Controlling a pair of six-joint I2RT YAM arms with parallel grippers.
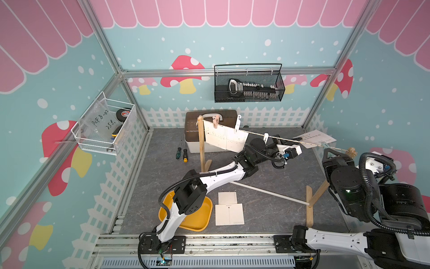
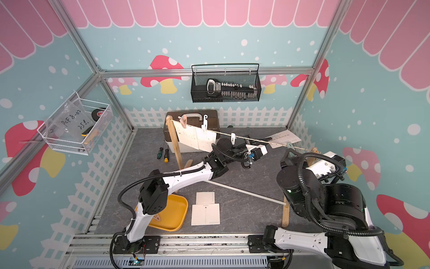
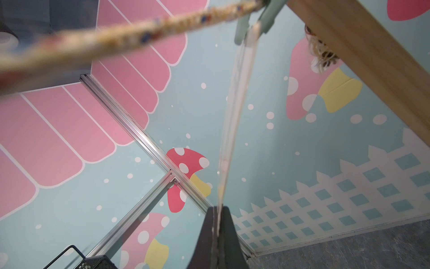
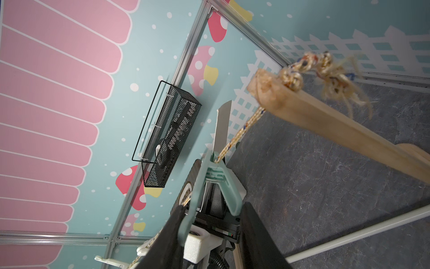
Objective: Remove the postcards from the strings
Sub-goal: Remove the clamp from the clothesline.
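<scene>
Right hand (image 4: pixel 213 207) (arm (image 1: pixel 344 184) reared up) pinches mint peg (image 4: pixel 215 174).

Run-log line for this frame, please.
left gripper: shut on pegged postcard | right gripper: pinching mint peg at string | table: two loose postcards | string: two hanging postcards

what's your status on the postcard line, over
Left gripper shut on pegged postcard. Right gripper squeezing mint peg on string. Two more postcards hang by far post. Nothing in the way.
</scene>
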